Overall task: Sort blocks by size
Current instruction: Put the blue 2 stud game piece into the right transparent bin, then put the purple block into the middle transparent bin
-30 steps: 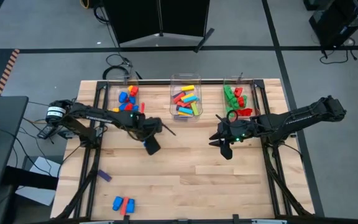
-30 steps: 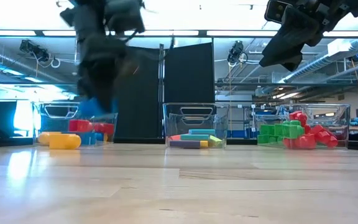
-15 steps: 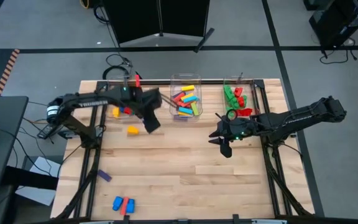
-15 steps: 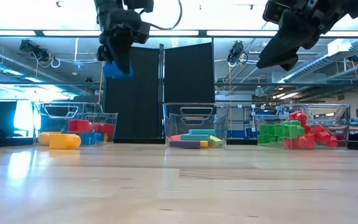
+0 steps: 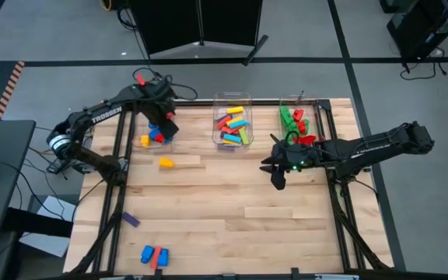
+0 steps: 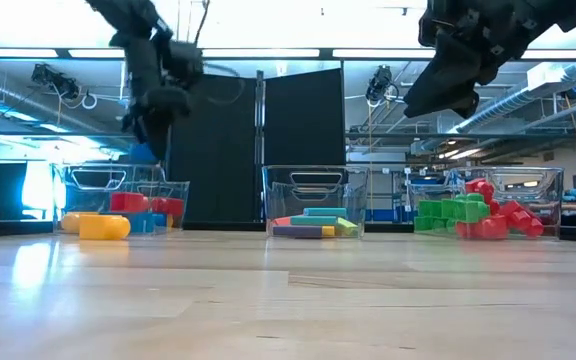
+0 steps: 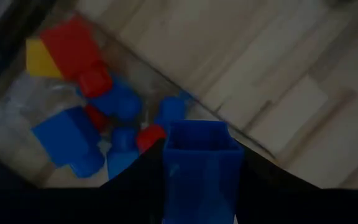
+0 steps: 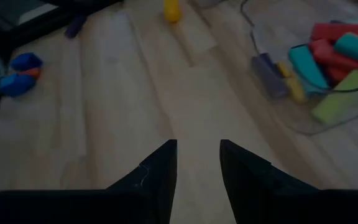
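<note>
This is a robotics lab or industrial test bay. Two dark robot arms (image 5: 111,113) are mounted on a metal frame (image 5: 118,167) around a wooden desk (image 5: 224,210) that stands on a grey concrete floor (image 5: 411,101) marked with dark tape lines. Loose cables (image 5: 142,78) trail off the desk's far edge, and black partition panels (image 6: 258,150) stand behind it. The low view shows an open ceiling with long strip lights (image 6: 368,53), exposed ducts and pipes (image 6: 558,105), and further workstations with equipment in the background.
</note>
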Motion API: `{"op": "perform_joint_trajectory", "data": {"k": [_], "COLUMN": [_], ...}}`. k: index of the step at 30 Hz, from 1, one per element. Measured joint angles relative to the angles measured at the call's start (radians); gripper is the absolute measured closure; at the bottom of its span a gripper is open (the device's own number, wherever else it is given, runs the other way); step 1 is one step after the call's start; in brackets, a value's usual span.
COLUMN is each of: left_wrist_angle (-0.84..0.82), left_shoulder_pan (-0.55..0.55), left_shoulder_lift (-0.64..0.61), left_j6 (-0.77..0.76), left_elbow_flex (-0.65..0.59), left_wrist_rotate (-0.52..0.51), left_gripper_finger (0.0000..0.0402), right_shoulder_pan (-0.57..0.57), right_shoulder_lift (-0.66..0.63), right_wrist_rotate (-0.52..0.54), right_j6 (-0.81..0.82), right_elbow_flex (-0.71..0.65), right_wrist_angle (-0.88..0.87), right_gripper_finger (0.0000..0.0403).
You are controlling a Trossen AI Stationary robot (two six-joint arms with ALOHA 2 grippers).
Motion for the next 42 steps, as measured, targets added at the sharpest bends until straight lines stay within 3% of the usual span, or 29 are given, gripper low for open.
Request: {"op": "perform_joint_trajectory", "data": {"k": [8,14,22,42], "left_wrist_angle": [0.078,0.102,0.134,0.152], "left_shoulder_pan": [0.107,0.146,0.220,0.221], "left_shoulder_lift": [-0.003,-0.003,0.014,0.019], "left_j6": [-0.054,-0.056,-0.054,-0.023], "left_elbow_flex": [-0.140,-0.175,-0.230,-0.196], "left_wrist_rotate": [0.017,-0.120,-0.084,-0.075], "left_gripper_finger": [0.0265,0.0264,0.0261,0.0131], "right_shoulder_pan": [0.000,0.000,0.000,-0.020], "right_shoulder_lift": [0.000,0.000,0.000,0.000], "right_wrist_rotate": [0.102,0.139,0.172,0.177], "right_j6": [0.033,0.034,0.034,0.030], "right_elbow_flex": [0.000,0.000,0.000,0.000], "right_wrist_angle": [0.008,0.008,0.049,0.053], "right_gripper_finger": [0.0270,0.0270,0.0270,0.0270]}}
